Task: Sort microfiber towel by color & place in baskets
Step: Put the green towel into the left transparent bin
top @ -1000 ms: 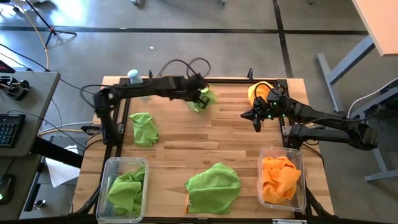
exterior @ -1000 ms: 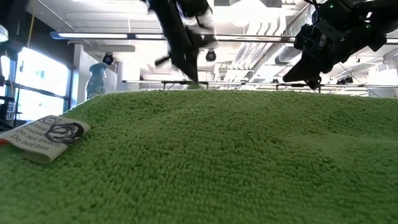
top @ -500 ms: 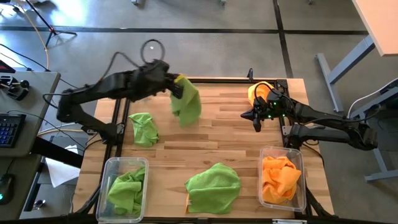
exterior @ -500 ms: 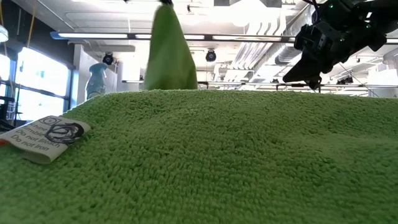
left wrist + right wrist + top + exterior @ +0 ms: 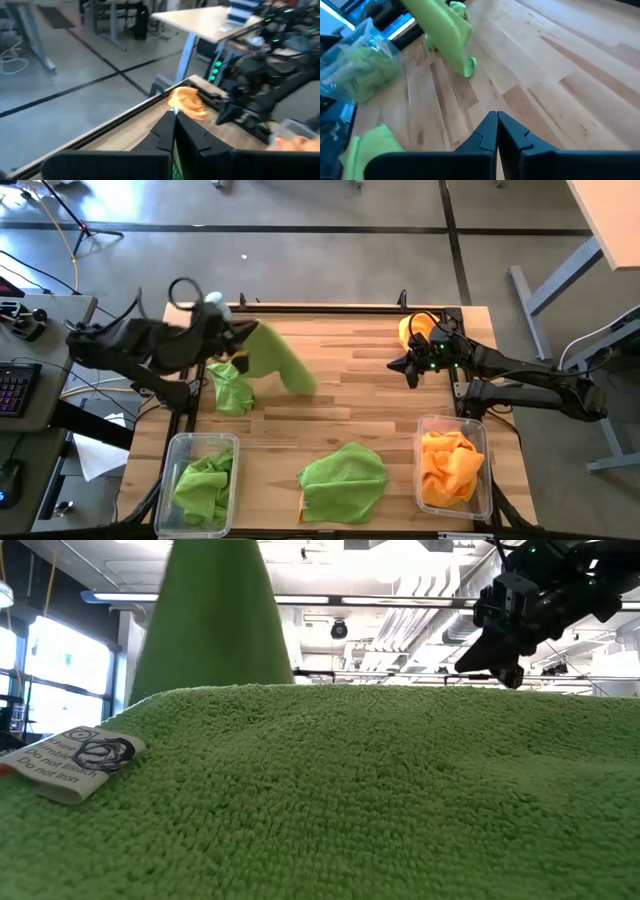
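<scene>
While the left arm hung over the table's 10 o'clock area, the state was:
left gripper [image 5: 238, 340]: clamped on a lime green towel [image 5: 275, 360]; in the left wrist view the fingers [image 5: 165, 131] were pressed together with green showing between them.
held towel: off the wood, trailing from the gripper toward 4 o'clock; in the low view it hung as a tall green cone at upper left.
right gripper [image 5: 408, 367]: over the 2 o'clock area, fingers together with nothing between them in the right wrist view [image 5: 496, 131]; held above the wood, pointing toward 9 o'clock.
loose green towel 1 [image 5: 231, 387]: crumpled on the table at 9 o'clock, just beside and below the held towel.
loose green towel 2 [image 5: 345, 478]: spread at the 6 o'clock edge, between the two baskets; an orange edge peeked out at its lower left corner; it filled the low view's foreground, with a white care tag [image 5: 72, 761] on it.
orange towel on table [image 5: 418, 329]: bunched at the 1 o'clock corner, just behind the right gripper.
left basket [image 5: 178, 450]: at the 7 o'clock corner, with a green towel [image 5: 206, 486] inside.
right basket [image 5: 484, 442]: at the 5 o'clock corner, with an orange towel [image 5: 450, 466] inside.
spray bottle [image 5: 155, 666]: pale blue, at 11 o'clock on the far edge, behind the left arm.
</scene>
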You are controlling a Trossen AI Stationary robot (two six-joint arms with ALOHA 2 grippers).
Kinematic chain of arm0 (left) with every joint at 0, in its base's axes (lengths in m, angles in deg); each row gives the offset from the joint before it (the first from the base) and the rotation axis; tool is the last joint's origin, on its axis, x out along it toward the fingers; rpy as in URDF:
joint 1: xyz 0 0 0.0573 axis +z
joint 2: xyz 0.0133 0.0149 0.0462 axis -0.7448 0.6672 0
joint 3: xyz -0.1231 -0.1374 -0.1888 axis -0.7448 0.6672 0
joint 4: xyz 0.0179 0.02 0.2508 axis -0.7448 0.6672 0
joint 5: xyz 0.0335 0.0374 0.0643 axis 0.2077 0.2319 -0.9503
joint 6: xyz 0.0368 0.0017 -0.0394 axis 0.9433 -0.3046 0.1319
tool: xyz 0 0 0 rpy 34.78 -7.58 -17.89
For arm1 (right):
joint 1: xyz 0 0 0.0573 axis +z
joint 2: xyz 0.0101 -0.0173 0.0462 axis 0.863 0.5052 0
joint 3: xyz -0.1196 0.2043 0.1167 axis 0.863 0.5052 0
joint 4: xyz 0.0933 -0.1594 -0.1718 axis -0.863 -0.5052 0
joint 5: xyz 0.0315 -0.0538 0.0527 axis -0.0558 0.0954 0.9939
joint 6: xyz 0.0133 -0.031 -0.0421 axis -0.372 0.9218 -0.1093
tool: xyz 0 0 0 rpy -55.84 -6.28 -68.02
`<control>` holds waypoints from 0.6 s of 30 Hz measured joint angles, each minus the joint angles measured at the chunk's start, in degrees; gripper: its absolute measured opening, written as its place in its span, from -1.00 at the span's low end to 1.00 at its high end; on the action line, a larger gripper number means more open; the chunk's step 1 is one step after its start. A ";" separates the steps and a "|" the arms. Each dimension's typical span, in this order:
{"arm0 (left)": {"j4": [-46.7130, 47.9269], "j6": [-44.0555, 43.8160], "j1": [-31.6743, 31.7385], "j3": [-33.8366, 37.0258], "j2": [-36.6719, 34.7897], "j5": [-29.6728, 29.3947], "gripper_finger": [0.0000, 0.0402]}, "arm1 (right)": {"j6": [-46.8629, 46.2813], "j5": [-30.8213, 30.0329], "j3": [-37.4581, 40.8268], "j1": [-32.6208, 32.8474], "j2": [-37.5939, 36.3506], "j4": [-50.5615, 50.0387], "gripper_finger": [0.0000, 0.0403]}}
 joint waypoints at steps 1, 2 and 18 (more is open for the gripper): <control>-0.02 -0.06 -1.92 0.00 -0.45 -0.99 -1.00 | -1.23 0.01 0.00 0.00 0.00 0.00 -1.00; -0.04 -0.06 -3.88 0.00 -0.90 -1.69 -1.00 | -2.42 -0.01 0.00 0.00 0.00 -0.02 -1.00; -0.02 -1.09 -35.83 0.00 -7.24 -14.27 -1.00 | -17.22 -13.08 0.00 14.45 0.01 0.00 -1.00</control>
